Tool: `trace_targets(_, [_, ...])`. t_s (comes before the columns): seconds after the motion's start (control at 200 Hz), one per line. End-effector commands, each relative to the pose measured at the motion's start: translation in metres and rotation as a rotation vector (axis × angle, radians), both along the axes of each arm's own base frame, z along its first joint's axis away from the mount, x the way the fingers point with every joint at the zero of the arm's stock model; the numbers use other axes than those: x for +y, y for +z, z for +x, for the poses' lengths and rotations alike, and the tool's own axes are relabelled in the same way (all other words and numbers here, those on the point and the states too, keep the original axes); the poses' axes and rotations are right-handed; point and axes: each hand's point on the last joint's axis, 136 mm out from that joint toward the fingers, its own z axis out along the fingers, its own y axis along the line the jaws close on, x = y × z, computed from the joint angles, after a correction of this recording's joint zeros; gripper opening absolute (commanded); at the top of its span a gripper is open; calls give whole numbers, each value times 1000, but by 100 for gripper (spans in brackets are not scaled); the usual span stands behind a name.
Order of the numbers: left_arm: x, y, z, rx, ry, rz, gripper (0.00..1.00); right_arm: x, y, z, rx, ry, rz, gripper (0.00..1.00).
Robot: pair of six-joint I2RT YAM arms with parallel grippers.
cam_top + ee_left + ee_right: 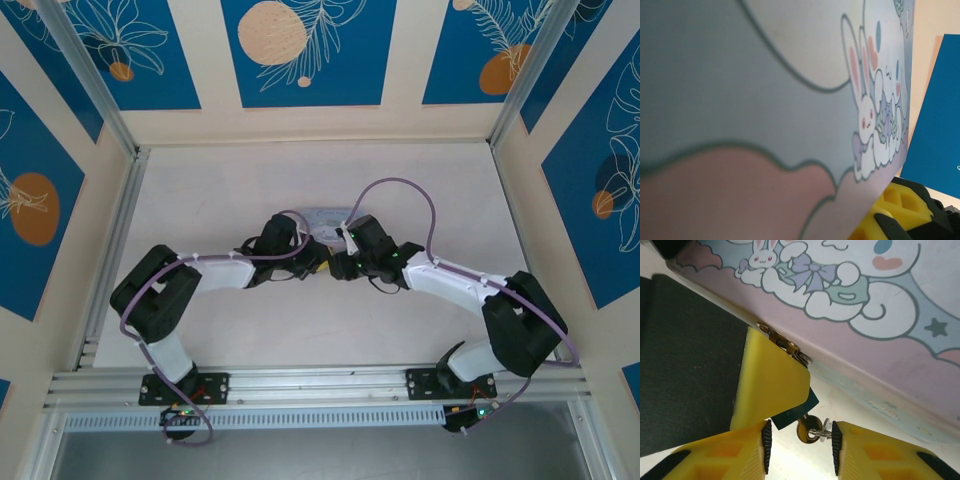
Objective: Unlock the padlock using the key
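At the middle of the counter [230, 190], well clear of its edges, both arms crowd the tin [322, 218]. From the right wrist, the padlock [795, 412] hangs at the tin's front, pinched by the left hand [312, 262]. The right hand [800, 439] stands spread around the key [809, 430] just beneath. The left wrist sees the tin's printed face pressed close.

Two robot arms: left arm [225, 272] at 8 o'clock of the top view, right arm [450, 282] at 4 o'clock. Two grippers: left gripper [318, 264], right gripper [800, 447], meeting near centre. Two purple cables [400, 185], one per arm. One tin box [880, 315], cartoon print. One padlock [796, 412], dark. One key [806, 430], with one small ring [824, 429] at its 3 o'clock. One table [220, 190].
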Motion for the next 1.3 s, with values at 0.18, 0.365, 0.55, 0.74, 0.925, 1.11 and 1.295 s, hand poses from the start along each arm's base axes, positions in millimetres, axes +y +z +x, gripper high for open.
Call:
trace_targets(0.18, [-12, 13, 3, 5, -36, -54, 0, 3, -6, 9, -68, 8, -107, 37])
trace_targets(0.365, [-12, 12, 2, 8, -39, -57, 0, 1, -9, 17, -96, -39, -156, 32])
trace_targets(0.55, [-11, 10, 2, 12, -39, -55, 0, 5, -1, 22, -112, -54, -137, 29])
trace_targets(0.74, [-11, 9, 1, 13, -39, -53, 0, 4, 2, 25, -103, -64, -127, 17])
trace_targets(0.925, [-9, 3, 0, 19, -38, -40, 0, 11, 7, 19, -59, -46, -50, 0])
trace_targets(1.11, [-7, -3, 0, 23, -29, -25, 0, 19, 12, 7, -7, -7, 37, 28])
trace_targets(1.295, [2, -12, -2, 4, -35, 55, 0, 8, 17, -13, 40, -28, 113, 55])
